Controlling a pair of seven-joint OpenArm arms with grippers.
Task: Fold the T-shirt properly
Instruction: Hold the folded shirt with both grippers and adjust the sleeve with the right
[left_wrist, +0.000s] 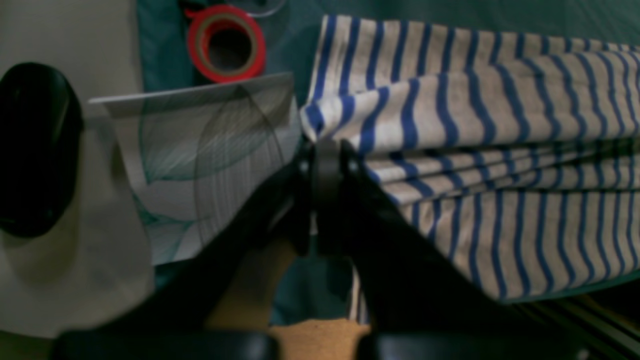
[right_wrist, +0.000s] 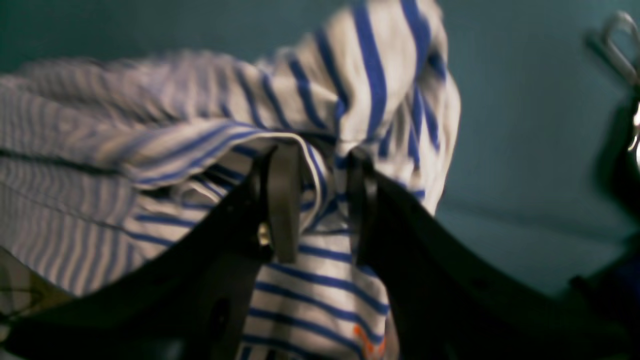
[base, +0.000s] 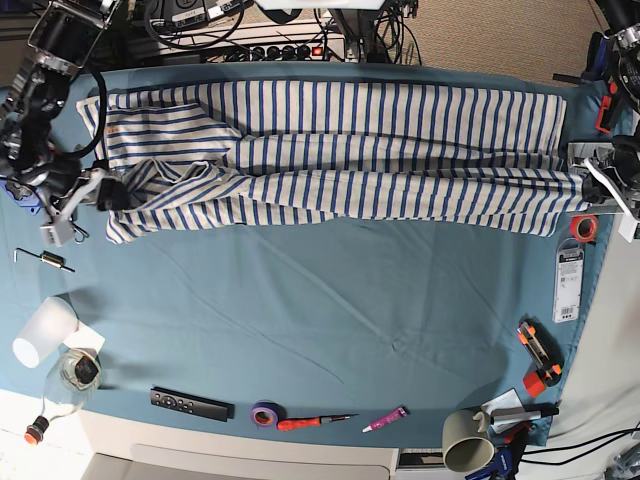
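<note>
1. T-shirt (base: 330, 150) lies stretched across the far part of the bench (base: 330, 320), spanning from one tool to the other.
2. Left tool (left_wrist: 326, 150) is clenched on a folded corner of the striped cloth — a red tape roll (left_wrist: 226, 42) sits just beyond it.
3. Right tool (right_wrist: 320, 195) has its jaws parted, with a bunched fold of cloth between them — whether they grip it, I cannot tell.

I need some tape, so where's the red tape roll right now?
In the base view the red tape roll lies at the table's right edge, just below the T-shirt end that the left gripper pinches, and above a white packet.
</note>
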